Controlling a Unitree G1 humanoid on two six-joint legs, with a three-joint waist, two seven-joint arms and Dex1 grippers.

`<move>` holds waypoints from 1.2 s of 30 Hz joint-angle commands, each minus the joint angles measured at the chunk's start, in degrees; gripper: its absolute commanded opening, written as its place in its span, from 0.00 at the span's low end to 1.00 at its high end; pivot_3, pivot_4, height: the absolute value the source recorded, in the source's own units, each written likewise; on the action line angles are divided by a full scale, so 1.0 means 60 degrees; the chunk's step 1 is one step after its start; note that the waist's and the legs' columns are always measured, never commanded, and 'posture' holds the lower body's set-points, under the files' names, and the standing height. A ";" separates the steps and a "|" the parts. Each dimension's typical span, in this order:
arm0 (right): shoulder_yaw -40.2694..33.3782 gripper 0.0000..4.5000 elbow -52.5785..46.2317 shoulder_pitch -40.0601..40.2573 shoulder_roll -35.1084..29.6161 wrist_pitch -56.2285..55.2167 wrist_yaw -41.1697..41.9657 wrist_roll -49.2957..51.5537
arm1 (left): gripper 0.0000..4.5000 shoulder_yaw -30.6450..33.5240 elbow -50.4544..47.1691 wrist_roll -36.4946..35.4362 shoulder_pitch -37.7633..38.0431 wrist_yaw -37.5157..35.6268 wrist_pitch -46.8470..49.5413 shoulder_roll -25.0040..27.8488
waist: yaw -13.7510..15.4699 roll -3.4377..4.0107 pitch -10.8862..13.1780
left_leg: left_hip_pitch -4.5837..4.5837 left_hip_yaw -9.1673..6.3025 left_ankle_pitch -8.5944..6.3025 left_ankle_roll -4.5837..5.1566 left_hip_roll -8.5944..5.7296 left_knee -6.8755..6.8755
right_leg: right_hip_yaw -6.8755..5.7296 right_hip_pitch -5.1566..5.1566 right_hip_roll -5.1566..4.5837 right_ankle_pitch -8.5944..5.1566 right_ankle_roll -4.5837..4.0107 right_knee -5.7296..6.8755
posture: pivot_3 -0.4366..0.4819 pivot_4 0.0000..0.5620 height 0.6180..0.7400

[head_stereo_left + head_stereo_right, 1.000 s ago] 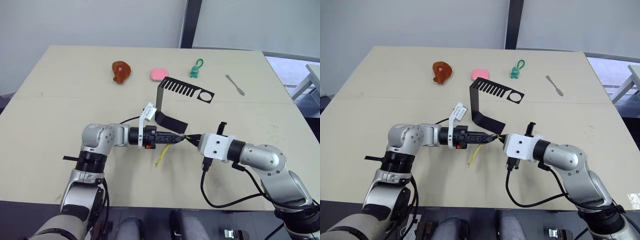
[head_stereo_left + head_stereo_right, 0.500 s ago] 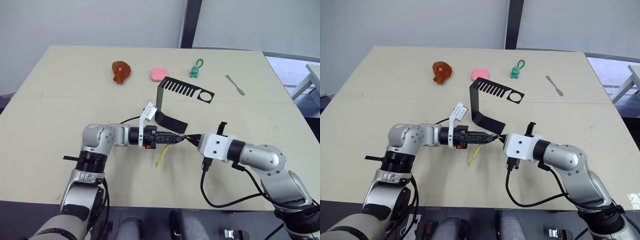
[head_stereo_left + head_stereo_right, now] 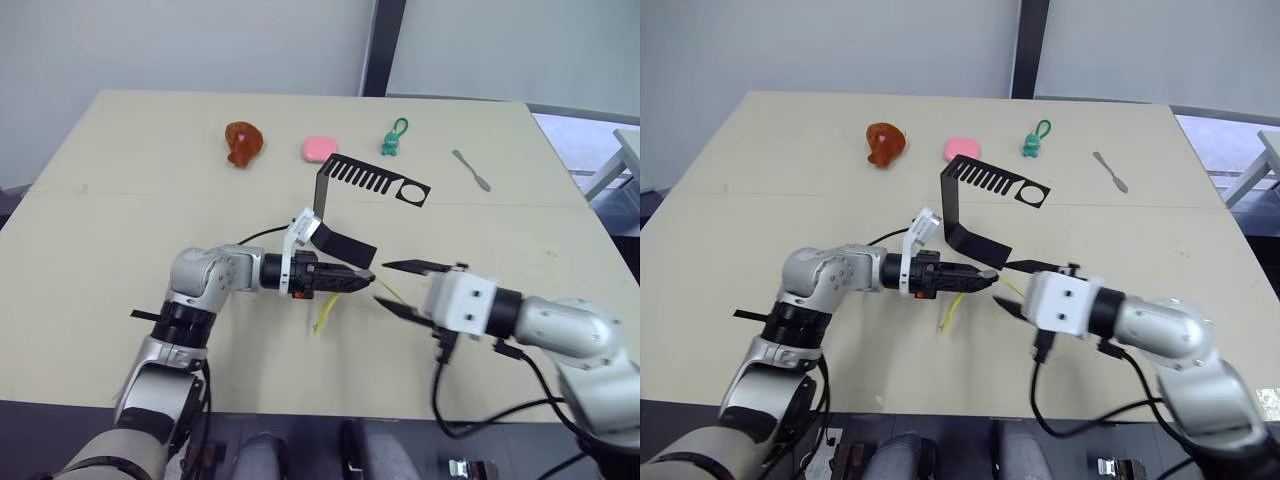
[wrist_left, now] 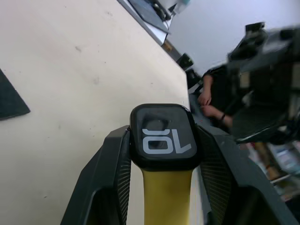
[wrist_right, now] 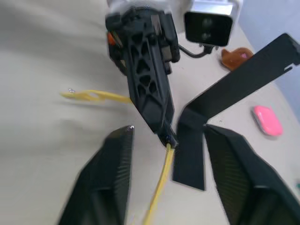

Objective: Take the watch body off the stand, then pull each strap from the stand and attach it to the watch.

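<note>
Since both straps look attached, basically done: left gripper (image 3: 362, 276) clamping watch body (image 4: 162, 136) near stand (image 3: 345, 205), right gripper (image 3: 403, 289) spread wide.

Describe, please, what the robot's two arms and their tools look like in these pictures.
Both arms are silver-grey metal with rounded joints and black bands. The left tool has two black lattice-ribbed fingers, a white bracket and an orange-red mark at its base. The right tool has two black fingers on a white block. Black cables loop from both wrists.

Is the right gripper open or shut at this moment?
Open. The right gripper has its two black fingers spread wide apart, with the end of the yellow strap between them, facing the left gripper that holds the watch body.
</note>
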 commanded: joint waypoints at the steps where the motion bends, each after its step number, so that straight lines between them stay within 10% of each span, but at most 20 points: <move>1: -0.1916 0.99 -0.0290 0.0310 -0.0509 0.1383 0.0644 0.2601 | 0.36 -0.0482 -0.1279 0.0492 0.0366 -0.1252 -0.2050 0.0635 | -0.0002 0.0000 0.0000 | 0.0005 0.0000 0.0000 0.0000 0.0001 -0.0003 | 0.0001 0.0004 0.0000 0.0000 -0.0001 0.0001 | 0.48 0.27 1.00; 12: -0.3603 0.99 0.0043 0.0835 -0.1856 0.3063 0.0745 0.5993 | 0.36 -0.0827 -0.1135 0.4080 0.1821 -0.1810 -1.1781 0.1696 | 0.0047 0.0000 0.0000 | 0.0006 -0.0001 -0.0019 0.0031 0.0002 -0.0012 | 0.0006 0.0019 -0.0007 -0.0006 -0.0011 -0.0028 | 0.48 0.27 1.00; 18: -0.2955 0.99 0.0095 0.0910 -0.1840 0.2455 0.0563 0.5546 | 0.36 -0.0787 -0.0293 0.4971 0.1888 -0.0826 -1.4194 0.1446 | 0.0052 0.0000 0.0000 | -0.0006 0.0001 -0.0031 0.0053 0.0001 0.0002 | 0.0006 0.0017 -0.0010 0.0004 0.0008 -0.0036 | 0.48 0.27 1.00; 24: -0.2698 0.99 0.0290 0.0776 -0.1904 0.2222 0.0438 0.5381 | 0.36 -0.0798 -0.0207 0.4785 0.1874 -0.0718 -1.3742 0.1512 | 0.0016 0.0000 0.0000 | -0.0001 0.0004 -0.0029 0.0049 0.0006 0.0002 | 0.0005 0.0017 -0.0004 0.0004 0.0008 -0.0030 | 0.48 0.27 1.00; 36: -0.2264 0.99 0.0573 0.1042 -0.1861 0.1825 0.0359 0.4600 | 0.36 -0.1425 -0.1231 0.3797 0.2234 -0.0939 -0.6086 0.1645 | 0.0030 0.0000 0.0000 | -0.0005 0.0004 -0.0029 0.0049 0.0004 0.0009 | 0.0005 0.0017 -0.0001 0.0001 0.0012 -0.0030 | 0.48 0.27 1.00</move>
